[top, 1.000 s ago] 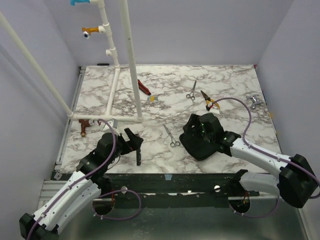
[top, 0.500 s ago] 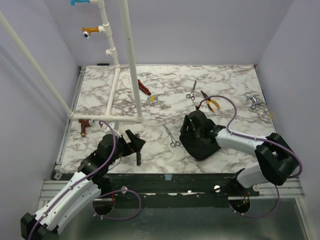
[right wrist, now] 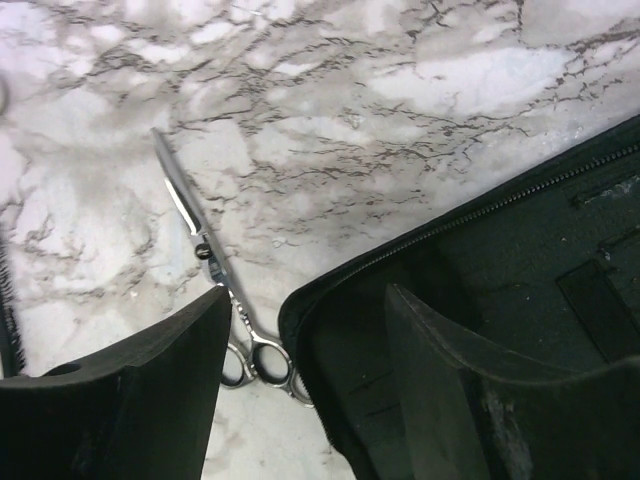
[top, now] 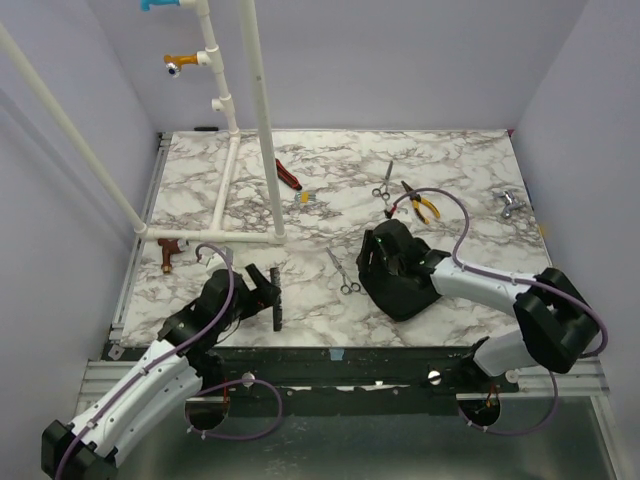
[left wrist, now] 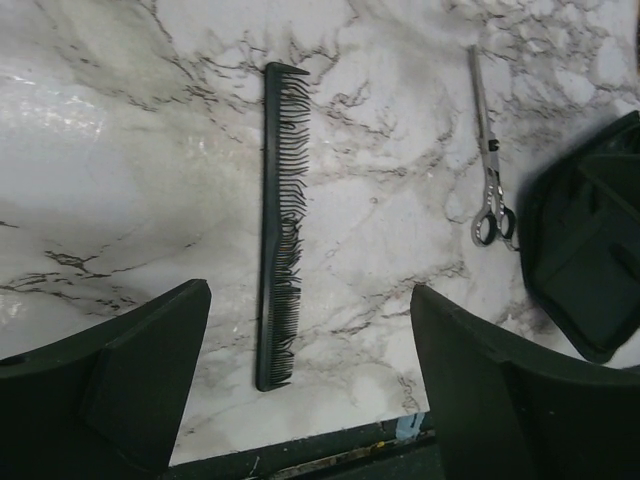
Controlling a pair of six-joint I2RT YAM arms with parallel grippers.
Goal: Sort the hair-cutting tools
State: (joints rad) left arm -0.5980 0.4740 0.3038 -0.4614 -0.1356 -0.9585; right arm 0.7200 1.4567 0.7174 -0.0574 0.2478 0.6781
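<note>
A long black comb [left wrist: 280,230] lies flat on the marble near the table's front edge; it also shows in the top view [top: 277,310]. My left gripper [left wrist: 310,385] is open and empty just above the comb, also seen from above [top: 264,288]. Silver scissors [right wrist: 205,250] lie beside the left rim of an open black case [right wrist: 500,300], rings toward the case. My right gripper [right wrist: 305,390] is open and empty over that rim, also seen from above [top: 373,256]. These scissors [top: 342,272] lie mid-table. A second pair of silver scissors [top: 384,183] lies farther back.
Yellow-handled pliers [top: 421,204] lie behind the case [top: 400,280]. A red-and-black-handled tool [top: 288,175] lies by the white pipe frame [top: 262,120]. A brown fitting [top: 166,254] sits at the left edge, a metal tap [top: 508,204] at the right.
My right gripper has shifted slightly left over the case's left rim. My left gripper has shifted slightly nearer; the comb has not moved.
</note>
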